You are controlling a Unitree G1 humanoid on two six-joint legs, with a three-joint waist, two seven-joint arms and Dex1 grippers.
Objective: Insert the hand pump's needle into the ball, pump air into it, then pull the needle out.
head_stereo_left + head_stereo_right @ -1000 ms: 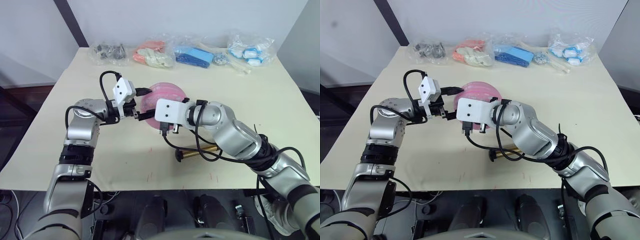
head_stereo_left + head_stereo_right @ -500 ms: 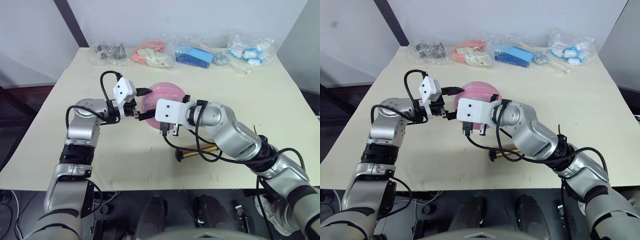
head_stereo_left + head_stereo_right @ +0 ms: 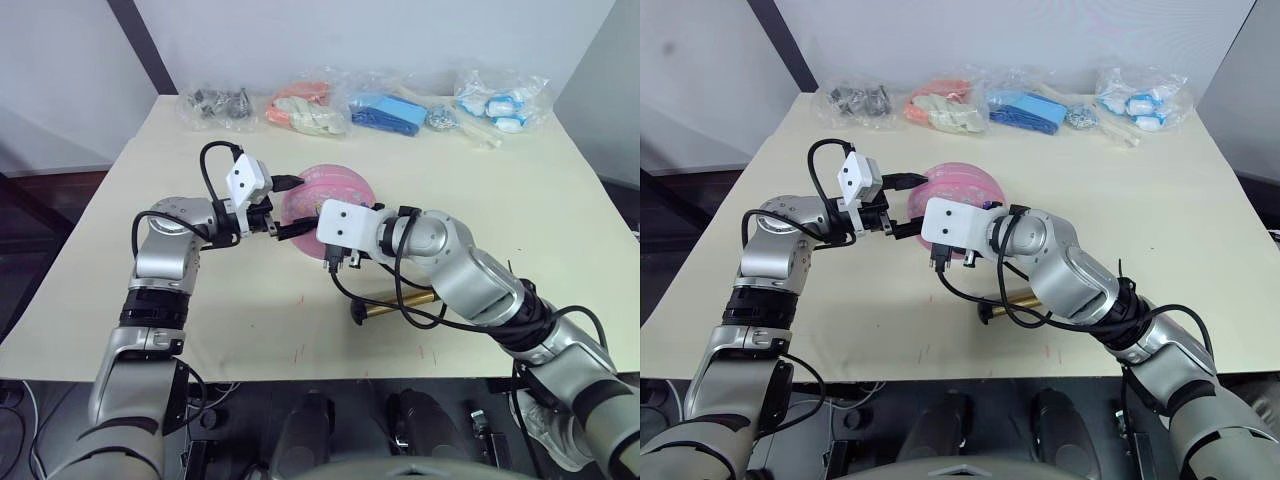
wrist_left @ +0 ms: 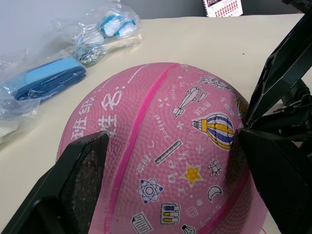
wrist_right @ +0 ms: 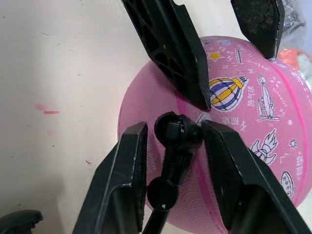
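Between the left claw's (image 4: 165,185) spread fingers sits the ball (image 4: 161,141); right claw (image 5: 170,161) stands part open around the needle's fitting.

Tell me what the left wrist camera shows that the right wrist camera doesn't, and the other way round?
Left wrist view: clear bags of blue and white items lying on the table beyond the ball, which sits gripped between the left jaws. Right wrist view: the needle's black fitting loose between the parted right jaws, plus small red marks on the table. Both: the pink ball and its hot-air balloon sticker, with the other arm's jaws alongside.
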